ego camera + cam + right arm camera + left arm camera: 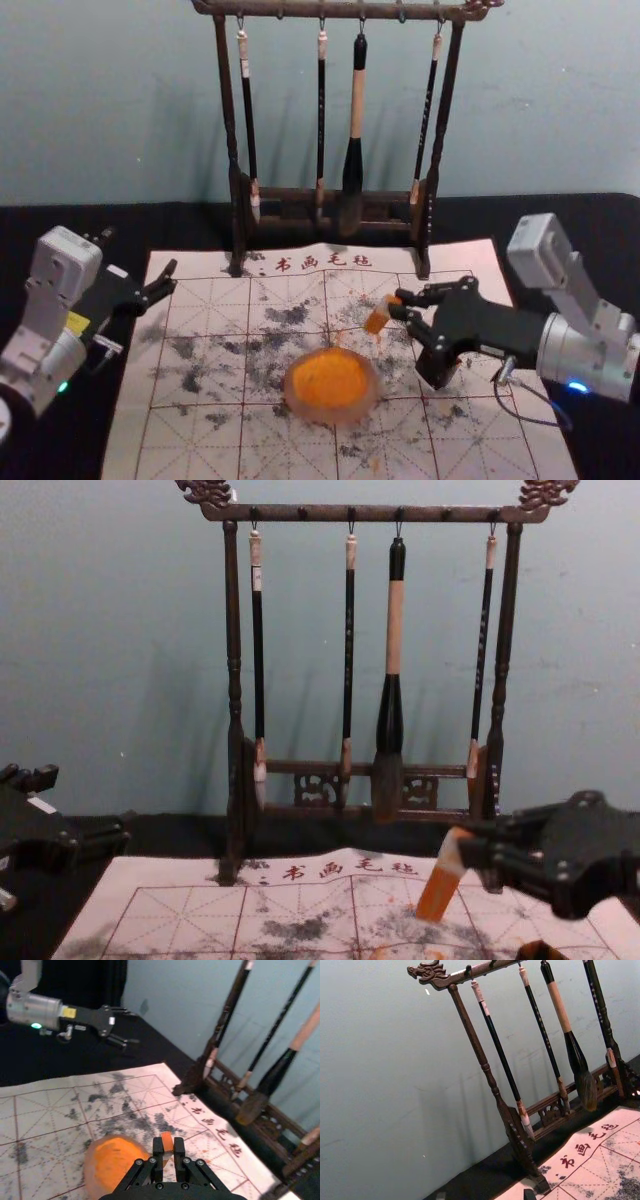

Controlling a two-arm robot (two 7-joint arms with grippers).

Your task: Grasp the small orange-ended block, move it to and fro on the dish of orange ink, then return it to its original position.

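The orange dish (333,385) sits nearest, about midway between the mat's left and right edges, rounded, its pale, cloudy rim around matte orange ink; right of it, under the right arm, is a dark object (438,368), its shape partly hidden; the small block (376,320), straight-sided, pale in the middle and orange at both ends, tilts over the mat just beyond the dish towards the right edge; the right gripper (397,304), reaching in across the mat's right edge, has its black fingers closed on the block's upper end; whether the lower end touches the mat I cannot tell. The left gripper (140,251), its fingers spread with nothing between them, hangs near the mat's far left corner; the mat (205,400) is pale, blotched with dry grey-black ink and ruled in red squares with dashed diagonals, on a desk (60,225) draped in black; along its far edge run the brushed characters 书画毛毡. Across that edge stands a dark wooden rack (233,680), turned posts, fretwork below, carved beast heads above; four brushes (396,630) hang from it, one thick, black and tan, the slim ones with mottled pale ends; behind is a smooth blue-green wall (110,630).
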